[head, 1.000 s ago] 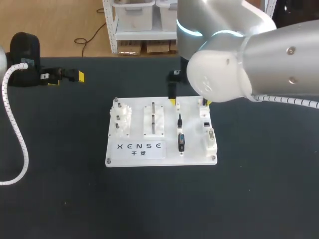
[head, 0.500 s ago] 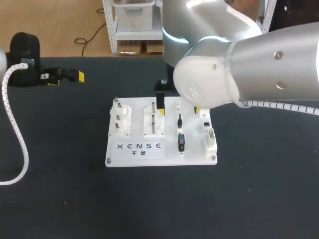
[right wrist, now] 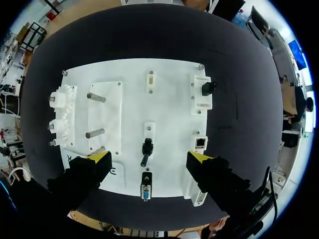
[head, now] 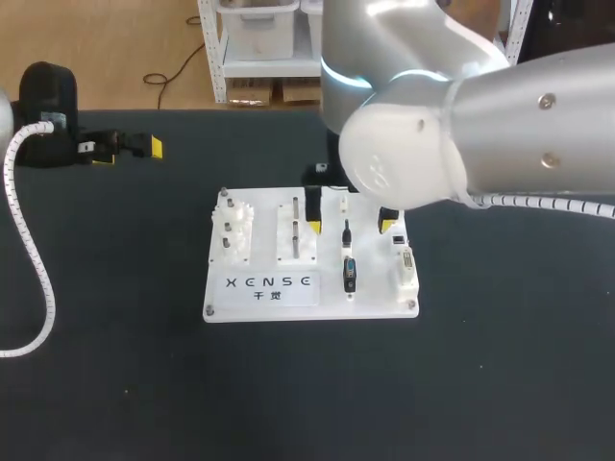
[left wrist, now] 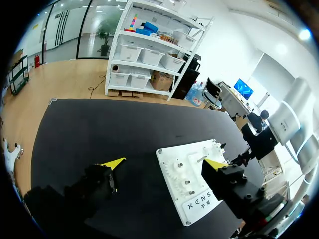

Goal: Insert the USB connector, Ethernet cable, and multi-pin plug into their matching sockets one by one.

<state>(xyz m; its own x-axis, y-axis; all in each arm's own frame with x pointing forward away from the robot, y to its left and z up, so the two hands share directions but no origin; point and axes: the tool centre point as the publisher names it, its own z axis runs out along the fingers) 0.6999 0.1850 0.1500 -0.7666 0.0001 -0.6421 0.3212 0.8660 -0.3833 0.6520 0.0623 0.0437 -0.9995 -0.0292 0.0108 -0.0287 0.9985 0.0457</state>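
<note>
My right gripper (right wrist: 149, 157) hangs with its fingers spread wide over the white board (right wrist: 169, 69), the small black USB connector (right wrist: 146, 149) resting on it between them, likely light, rigid and slick, best pinched across its thicker body.

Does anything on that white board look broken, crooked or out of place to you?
Nothing stands out. The white board lies flat on the table, two black plugs lie in line on it, and the right gripper hangs open above it.
</note>
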